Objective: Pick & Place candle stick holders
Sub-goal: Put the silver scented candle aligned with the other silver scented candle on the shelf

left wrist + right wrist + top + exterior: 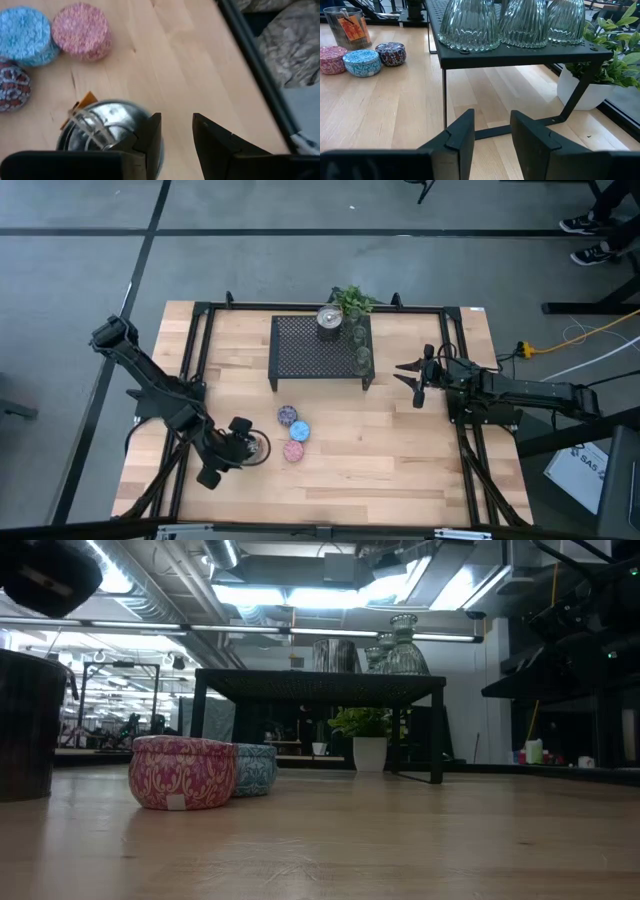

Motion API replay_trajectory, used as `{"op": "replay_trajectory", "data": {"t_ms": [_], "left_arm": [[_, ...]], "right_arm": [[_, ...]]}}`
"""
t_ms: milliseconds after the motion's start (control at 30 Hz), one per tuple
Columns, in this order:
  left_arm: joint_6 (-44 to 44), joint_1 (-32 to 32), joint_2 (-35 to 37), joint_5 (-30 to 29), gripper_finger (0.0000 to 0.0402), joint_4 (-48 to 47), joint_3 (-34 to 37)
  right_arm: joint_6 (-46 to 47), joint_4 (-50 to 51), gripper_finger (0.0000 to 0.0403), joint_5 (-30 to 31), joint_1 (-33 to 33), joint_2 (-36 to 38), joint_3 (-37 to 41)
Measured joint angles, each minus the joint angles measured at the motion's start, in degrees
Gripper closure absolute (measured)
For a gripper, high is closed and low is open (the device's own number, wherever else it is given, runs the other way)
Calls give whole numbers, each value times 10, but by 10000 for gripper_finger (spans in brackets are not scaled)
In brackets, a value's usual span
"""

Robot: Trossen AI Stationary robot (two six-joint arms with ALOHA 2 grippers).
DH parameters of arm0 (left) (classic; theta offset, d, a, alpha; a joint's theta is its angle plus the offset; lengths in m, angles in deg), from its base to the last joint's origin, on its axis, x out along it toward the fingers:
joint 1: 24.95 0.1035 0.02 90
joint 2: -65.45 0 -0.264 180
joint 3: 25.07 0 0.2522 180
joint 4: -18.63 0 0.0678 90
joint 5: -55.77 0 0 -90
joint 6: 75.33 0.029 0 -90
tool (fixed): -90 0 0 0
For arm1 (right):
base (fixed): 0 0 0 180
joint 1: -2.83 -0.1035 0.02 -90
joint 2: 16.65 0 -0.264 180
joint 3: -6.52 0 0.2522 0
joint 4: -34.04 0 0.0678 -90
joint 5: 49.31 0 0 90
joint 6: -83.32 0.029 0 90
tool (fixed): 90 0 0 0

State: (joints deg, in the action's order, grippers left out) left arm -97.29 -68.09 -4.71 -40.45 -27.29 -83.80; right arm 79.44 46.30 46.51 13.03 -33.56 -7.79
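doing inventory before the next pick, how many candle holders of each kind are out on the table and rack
glassy ribbed cups, on the rack: 3
silver holders: 2, one on the rack, one by the left gripper
blue: 1
pink: 1
purple: 1
total: 8

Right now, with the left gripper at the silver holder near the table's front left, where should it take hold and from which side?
Grip the silver holder by its upper rim, coming from above. It stands upright with an open mouth, so one of the fingers can go inside and one outside the thin wall. The left gripper is open there. An orange tag hangs on the far side; avoid it.
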Motion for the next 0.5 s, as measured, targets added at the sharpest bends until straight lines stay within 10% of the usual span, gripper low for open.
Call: {"op": "replay_trajectory", "data": {"t_ms": [500], "left_arm": [[-29, 0, -50, -62, 301, -16, -3]], "right_arm": [[0, 0, 275, 0, 0, 0, 0]]}}
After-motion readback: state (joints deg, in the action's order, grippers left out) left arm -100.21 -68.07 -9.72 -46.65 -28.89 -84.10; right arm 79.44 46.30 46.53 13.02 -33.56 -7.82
